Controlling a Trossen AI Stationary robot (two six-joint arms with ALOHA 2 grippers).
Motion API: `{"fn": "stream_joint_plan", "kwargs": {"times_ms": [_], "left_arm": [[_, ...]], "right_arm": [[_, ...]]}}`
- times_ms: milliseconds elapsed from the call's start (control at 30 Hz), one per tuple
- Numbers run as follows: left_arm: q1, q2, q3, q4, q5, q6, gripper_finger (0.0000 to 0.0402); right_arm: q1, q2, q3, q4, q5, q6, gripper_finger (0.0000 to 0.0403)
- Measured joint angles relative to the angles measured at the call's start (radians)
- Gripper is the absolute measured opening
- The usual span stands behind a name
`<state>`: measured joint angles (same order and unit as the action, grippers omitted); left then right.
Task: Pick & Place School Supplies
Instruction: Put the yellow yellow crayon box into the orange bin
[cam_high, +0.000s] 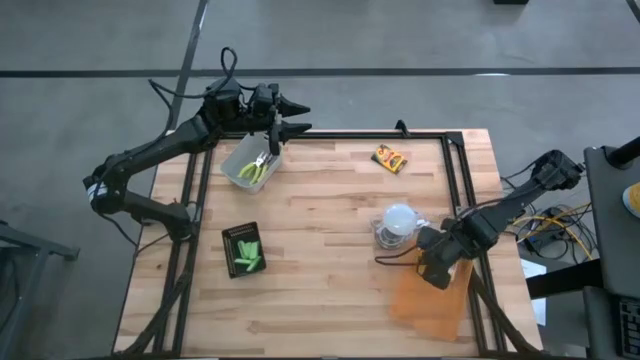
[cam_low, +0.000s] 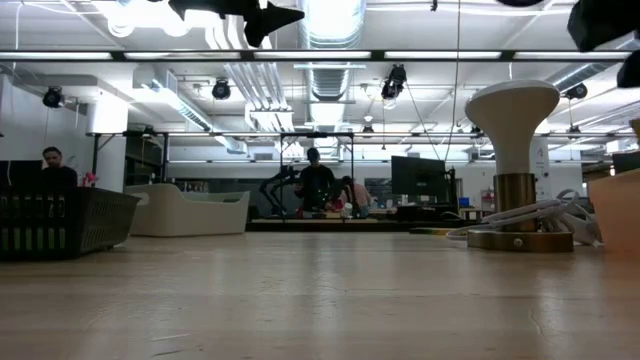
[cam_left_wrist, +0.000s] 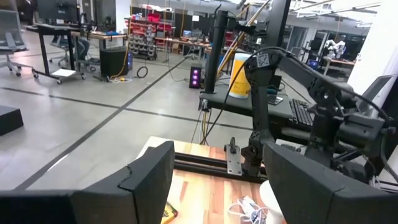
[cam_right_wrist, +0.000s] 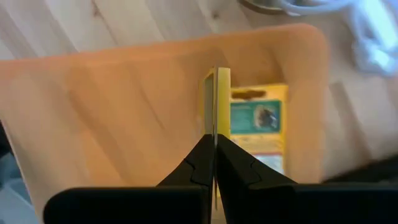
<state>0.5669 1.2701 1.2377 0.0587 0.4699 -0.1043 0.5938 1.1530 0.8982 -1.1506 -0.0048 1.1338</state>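
While the wooden table (cam_high: 330, 230) carries everything, the orange bin stands at five o'clock with the right gripper (cam_high: 437, 275) pressed shut above it (a yellow box (cam_right_wrist: 258, 127) shows just past its fingers). The left gripper (cam_high: 300, 118) hangs wide at eleven o'clock, near a clear tub holding green pliers (cam_high: 258, 165); green sticks (cam_high: 247, 255) fill the black tray (cam_high: 243, 232) at eight.

A pale wooden tabletop (cam_high: 330, 250) carries a black rectangular tray (cam_high: 243, 249) near its left side and a clear bin (cam_high: 251, 161) toward the far left corner. A white mushroom-shaped lamp (cam_high: 397, 224) stands right of centre, beside a translucent orange bin (cam_high: 431, 298). People (cam_low: 316, 182) sit in the room beyond.
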Motion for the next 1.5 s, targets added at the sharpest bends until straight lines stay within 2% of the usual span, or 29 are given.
{"fn": "stream_joint_plan", "kwargs": {"times_ms": [200, 433, 633, 833, 967, 1067, 1300, 1500], "left_arm": [[0.000, 0.000, 0.000, 0.000, 0.000, -0.001, 0.0252], [0.000, 0.000, 0.000, -0.001, 0.000, -0.001, 0.0252], [0.000, 0.000, 0.000, -0.001, 0.000, -0.001, 0.0252], [0.000, 0.000, 0.000, -0.001, 0.000, -0.001, 0.0252], [0.000, 0.000, 0.000, -0.001, 0.000, -0.001, 0.0252], [0.000, 0.000, 0.000, -0.001, 0.000, -0.001, 0.0252], [0.000, 0.000, 0.000, -0.001, 0.000, -0.001, 0.0252], [0.000, 0.000, 0.000, -0.001, 0.000, -0.001, 0.0252]], "right_arm": [[0.001, -0.005, -0.081, 0.183, -0.052, -0.039, 0.0009], [0.000, -0.003, -0.106, 0.193, -0.042, -0.025, 0.0009], [0.000, -0.003, -0.091, 0.168, -0.020, -0.037, 0.0009], [-0.001, -0.002, -0.030, 0.061, 0.004, -0.042, 0.0008], [0.000, -0.003, 0.024, -0.082, 0.081, -0.030, 0.0008], [-0.001, -0.004, 0.038, -0.102, 0.120, -0.013, 0.0008], [0.000, -0.003, 0.038, -0.031, 0.039, 0.008, 0.0008], [0.004, -0.004, 0.102, -0.010, 0.032, 0.002, 0.0008]]}}
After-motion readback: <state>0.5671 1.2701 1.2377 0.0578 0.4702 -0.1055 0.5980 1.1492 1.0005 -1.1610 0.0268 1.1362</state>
